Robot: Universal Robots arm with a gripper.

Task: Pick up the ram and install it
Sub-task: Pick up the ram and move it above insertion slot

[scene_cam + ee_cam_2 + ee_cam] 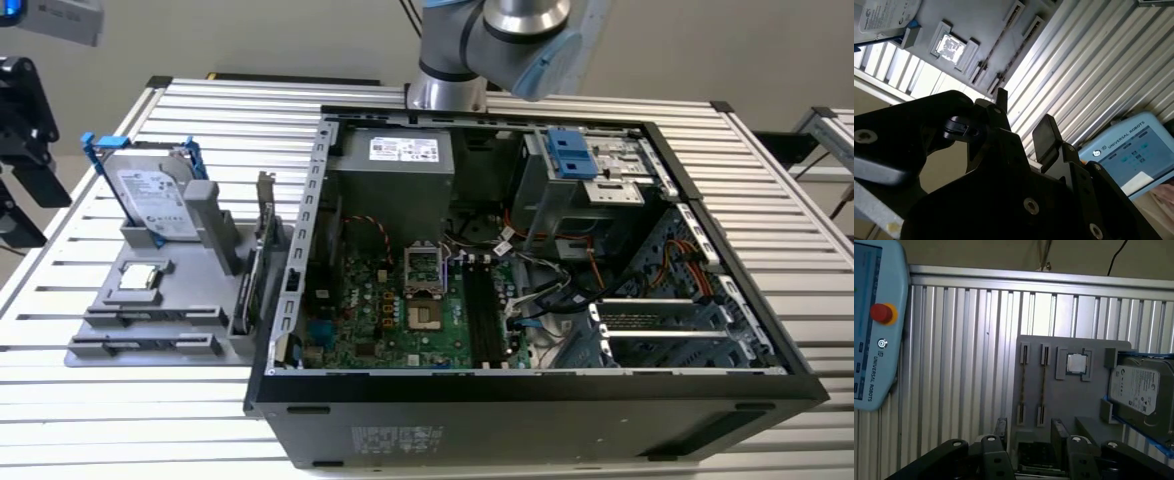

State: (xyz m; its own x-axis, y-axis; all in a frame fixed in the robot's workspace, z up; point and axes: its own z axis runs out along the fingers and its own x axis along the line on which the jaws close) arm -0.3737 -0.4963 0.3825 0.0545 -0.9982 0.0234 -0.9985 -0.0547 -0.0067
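The gripper is being held open and empty, clear of the grey tray. The ram (seen edge-on) is being kept upright in a tray slot, untouched.

Ram on edge in the grey holder, just below centre of the first wrist frame.
I see it as a thin dark strip, edge-on, running straight between two end clips. In the second wrist view the ram slants across the upper middle. A second strip lies parallel just beside it. I cannot make out chips or label.
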